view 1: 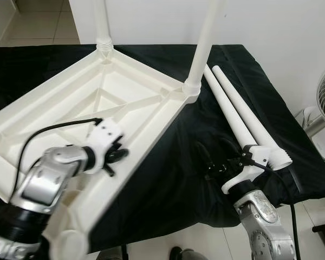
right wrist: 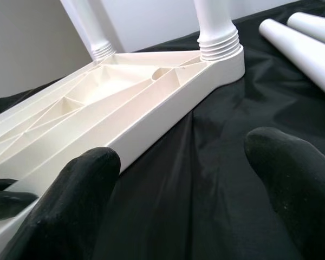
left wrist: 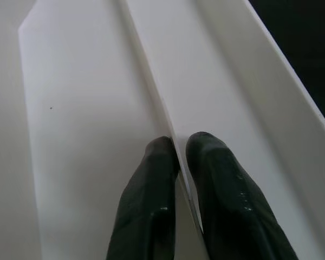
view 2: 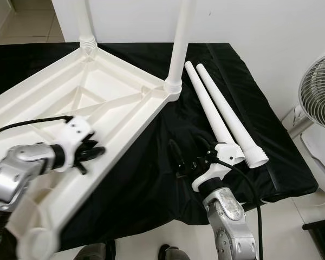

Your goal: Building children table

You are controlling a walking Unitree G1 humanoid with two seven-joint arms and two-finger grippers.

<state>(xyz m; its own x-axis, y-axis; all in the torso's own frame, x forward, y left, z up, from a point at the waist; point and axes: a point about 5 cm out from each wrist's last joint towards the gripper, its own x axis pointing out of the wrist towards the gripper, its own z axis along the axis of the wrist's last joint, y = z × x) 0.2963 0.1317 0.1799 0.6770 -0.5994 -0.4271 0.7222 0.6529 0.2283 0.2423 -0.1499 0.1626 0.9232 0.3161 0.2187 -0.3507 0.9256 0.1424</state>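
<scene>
Left wrist view: left pincer (left wrist: 181,146) astride tabletop (view 1: 146,103) rib.

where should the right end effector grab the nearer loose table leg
Grip the nearer loose leg mid-shaft, coming down from above with fingers straddling it. It lies flat on the black cloth, and the other leg sits close alongside, so space is tight. The right end effector is open nearby.

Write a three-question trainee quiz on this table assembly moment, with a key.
1. How many legs stand screwed into the upturned tabletop?
2. True or false: the left gripper pinches a rib of the tabletop.
3. The right gripper is: A) shut on a loose leg B) open over the black cloth C) inside the fan.

Key: 1) two; 2) true; 3) B
</scene>
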